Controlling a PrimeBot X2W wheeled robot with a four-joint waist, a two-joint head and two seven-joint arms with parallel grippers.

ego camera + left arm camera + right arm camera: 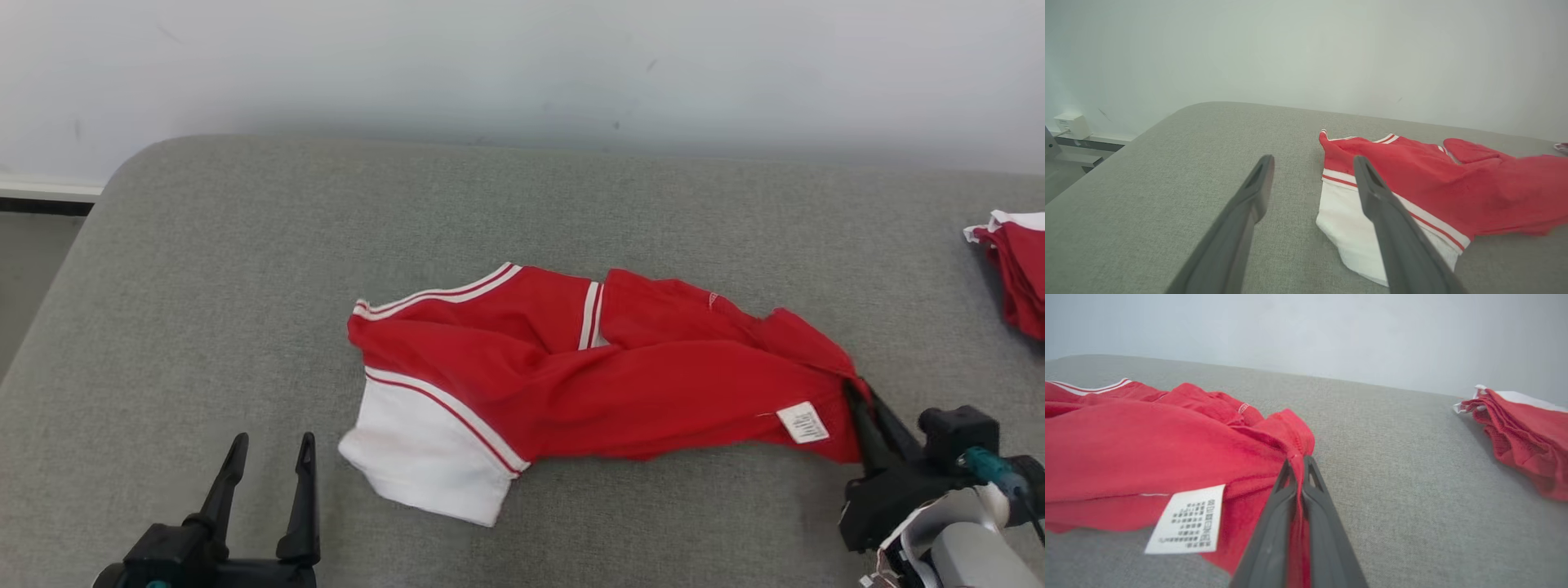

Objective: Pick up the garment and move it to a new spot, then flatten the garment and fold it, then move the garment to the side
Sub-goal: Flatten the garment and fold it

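Head view: a red garment [604, 384] with white trim and a white panel lies crumpled across the middle of the grey fabric-covered bench [204, 269], its white care label [802, 422] near its right end. The right end effector [853, 390] is clenched on that end's tip, while the left end effector [273, 445] stands released at the lower left, just beside the white panel but apart from it. A second red pile [1020, 269] sits at the bench's far right edge. Left wrist view: the spread fingers frame bare bench and the garment's white panel. Right wrist view: the two dark fingers meet with red cloth pinched between them, the label hanging just left.
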